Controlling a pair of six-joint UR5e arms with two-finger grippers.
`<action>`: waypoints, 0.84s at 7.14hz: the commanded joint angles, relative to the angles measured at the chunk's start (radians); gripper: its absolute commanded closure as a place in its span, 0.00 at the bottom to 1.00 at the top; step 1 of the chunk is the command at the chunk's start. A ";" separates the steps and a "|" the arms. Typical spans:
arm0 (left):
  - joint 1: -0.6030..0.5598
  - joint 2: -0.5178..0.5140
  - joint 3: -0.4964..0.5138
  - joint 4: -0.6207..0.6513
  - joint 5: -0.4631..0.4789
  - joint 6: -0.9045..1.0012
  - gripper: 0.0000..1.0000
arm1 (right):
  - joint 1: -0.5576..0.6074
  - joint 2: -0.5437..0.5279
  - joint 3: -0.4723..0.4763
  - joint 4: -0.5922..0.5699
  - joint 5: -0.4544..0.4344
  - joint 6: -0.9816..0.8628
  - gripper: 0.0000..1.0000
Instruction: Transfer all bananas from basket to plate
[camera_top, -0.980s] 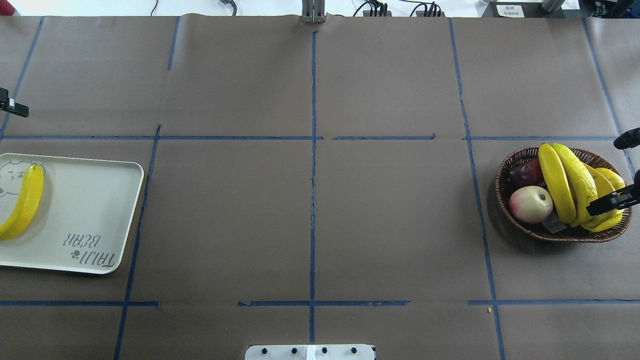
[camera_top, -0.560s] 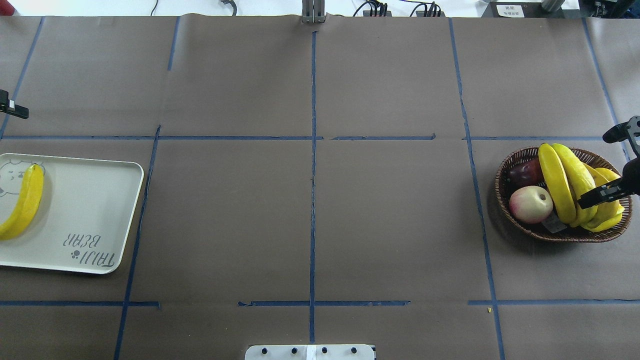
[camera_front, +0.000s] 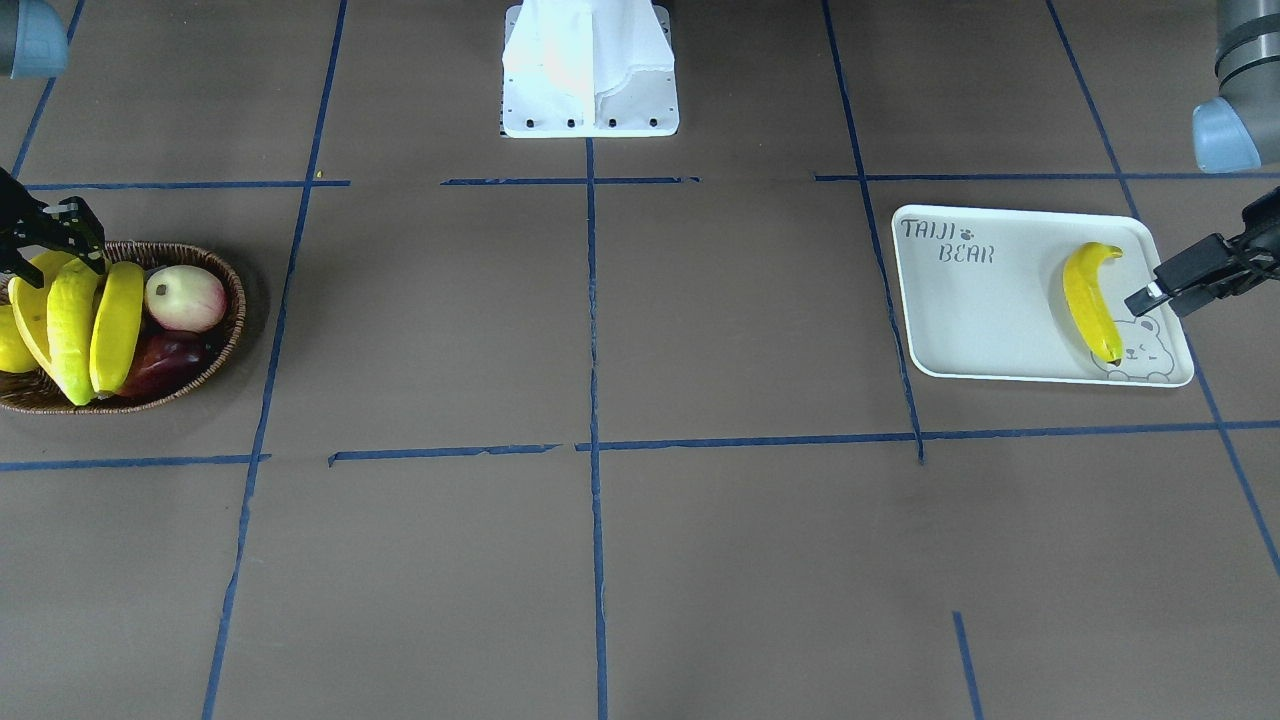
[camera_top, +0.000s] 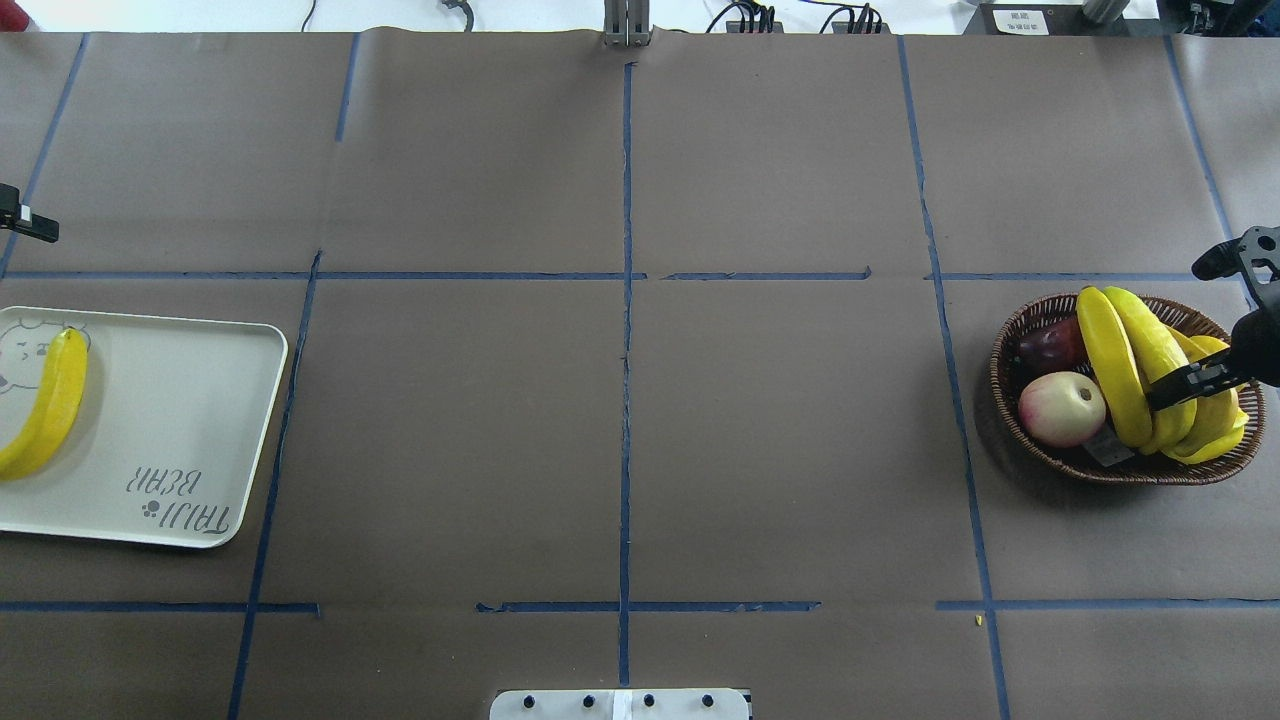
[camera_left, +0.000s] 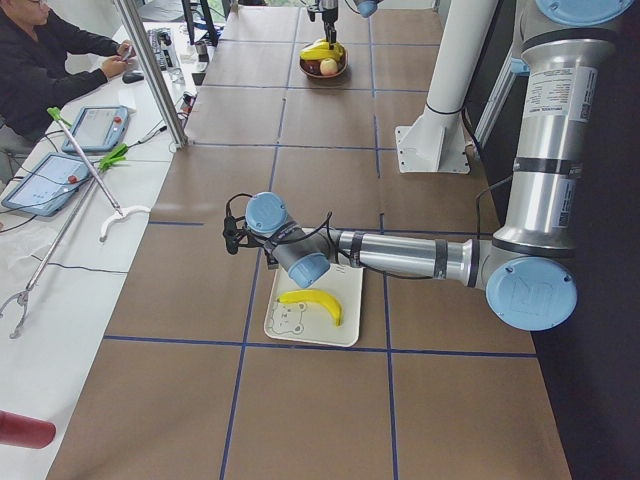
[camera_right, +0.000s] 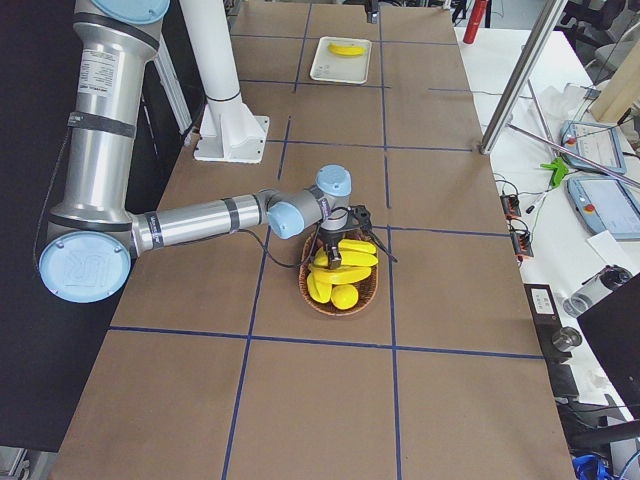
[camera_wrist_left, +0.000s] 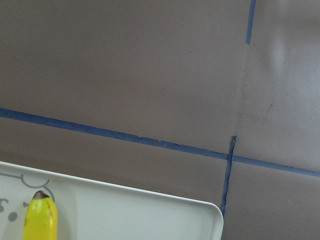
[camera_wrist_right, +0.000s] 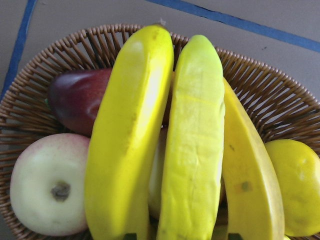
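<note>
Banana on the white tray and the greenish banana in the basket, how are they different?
The tray banana lies flat and alone on the white tray; the greenish banana sits crowded between other bananas in the wicker basket. The tray one is deep yellow, the basket one paler and greenish. Both are long and curved.

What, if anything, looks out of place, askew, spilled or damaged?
Nothing stands out. One banana lies flat on the plate; the other bananas sit piled in the upright basket with other fruit, the right gripper open over them.
</note>
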 joint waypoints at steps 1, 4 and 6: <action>0.013 0.001 0.002 -0.002 0.016 0.002 0.00 | 0.000 0.007 -0.020 0.001 0.002 -0.001 0.32; 0.013 0.002 0.003 -0.003 0.016 0.002 0.00 | 0.001 0.013 -0.015 0.001 0.003 -0.001 0.77; 0.015 0.002 0.006 -0.002 0.018 0.002 0.00 | 0.019 0.025 -0.006 0.001 0.006 -0.001 0.98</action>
